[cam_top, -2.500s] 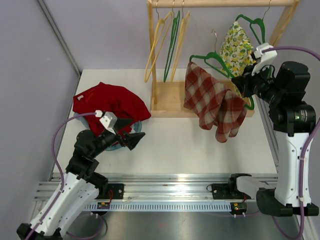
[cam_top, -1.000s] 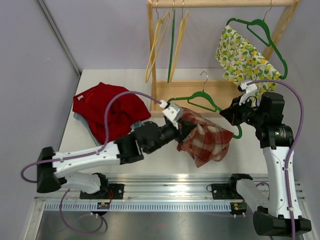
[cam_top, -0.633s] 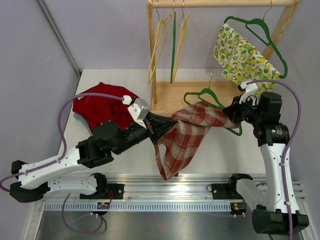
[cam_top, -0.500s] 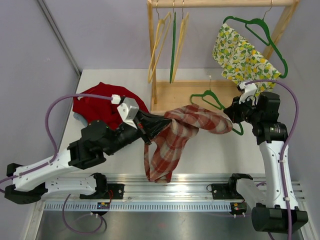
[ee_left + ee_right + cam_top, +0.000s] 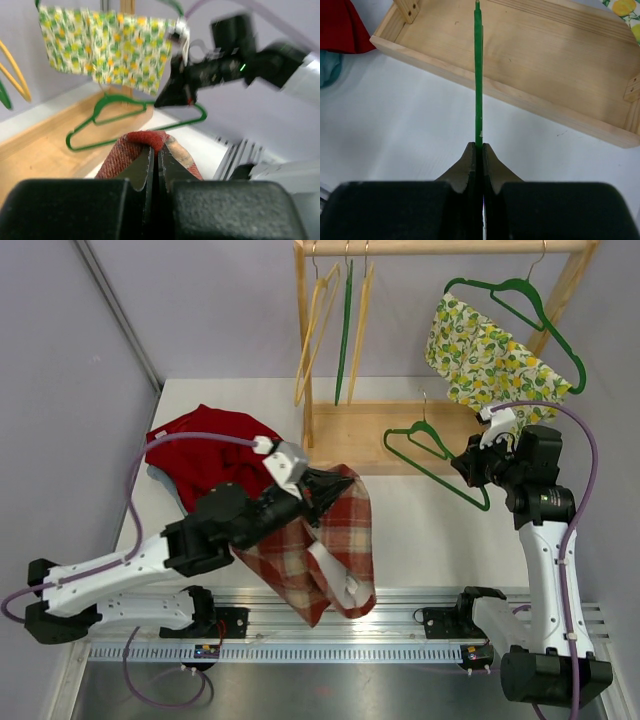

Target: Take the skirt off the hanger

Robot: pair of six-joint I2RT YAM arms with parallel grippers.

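Observation:
The red-and-cream plaid skirt hangs free from my left gripper, which is shut on a fold of it above the table's front middle. The skirt droops down over the front rail. The green hanger is bare and apart from the skirt, over the wooden rack base. My right gripper is shut on the hanger's right shoulder arm. In the left wrist view the empty hanger shows beyond the skirt fold, with the right gripper at its right end.
A wooden rack at the back carries yellow and green hangers and a lemon-print garment on a green hanger. A red garment lies piled at the left. A metal rail runs along the front edge.
My left gripper has drawn the skirt leftward and off the hanger; the skirt now hangs only from it. The hanger is bare in the right gripper, which has moved down.

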